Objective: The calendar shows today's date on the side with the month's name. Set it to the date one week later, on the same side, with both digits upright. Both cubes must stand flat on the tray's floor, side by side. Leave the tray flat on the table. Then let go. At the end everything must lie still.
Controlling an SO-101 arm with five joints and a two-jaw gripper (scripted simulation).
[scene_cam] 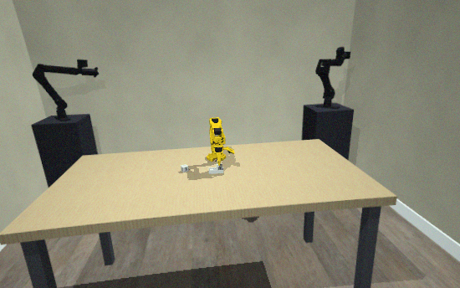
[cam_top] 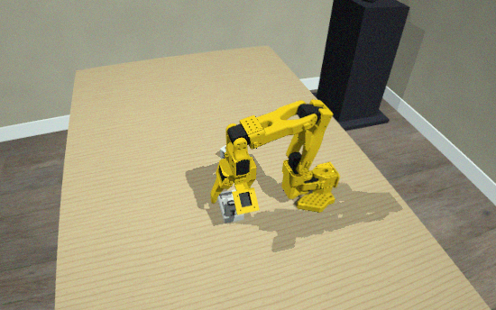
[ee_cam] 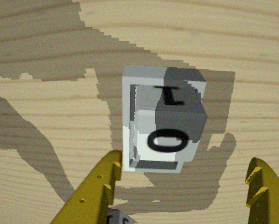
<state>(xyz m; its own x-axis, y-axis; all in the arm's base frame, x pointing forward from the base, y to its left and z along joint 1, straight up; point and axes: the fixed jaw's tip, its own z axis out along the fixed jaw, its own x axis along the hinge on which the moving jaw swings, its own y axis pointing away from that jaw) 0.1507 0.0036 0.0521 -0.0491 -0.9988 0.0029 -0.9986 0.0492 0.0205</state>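
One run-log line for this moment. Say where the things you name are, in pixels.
tool [cam_top: 227, 205] [scene_cam: 219, 164] [ee_cam: 184, 164]: open | numbered cube [cam_top: 230, 208] [scene_cam: 221, 167] [ee_cam: 166, 119]: in tray [cam_top: 236, 219] [scene_cam: 216, 171] [ee_cam: 126, 125], 1 and 0 visible | second cube [cam_top: 223, 152] [scene_cam: 184, 168] [ee_cam: 121, 218]: outside tray, on table [cam_top: 153, 252] [scene_cam: 268, 188] [ee_cam: 240, 30]

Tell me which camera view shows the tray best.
The wrist view: it looks down on the tray up close, showing rim and inside. The top view shows only parts, the rest hidden; the exterior view shows it tiny, mostly side-on.

Yellow arm arched, pincer [cam_top: 229, 205] [scene_cam: 219, 167] [ee_cam: 184, 162] open.

A small pale cube [scene_cam: 184, 168] on the wooden table [scene_cam: 268, 184], apart from the light-grey tray [scene_cam: 216, 171] below the yellow arm [scene_cam: 217, 136].
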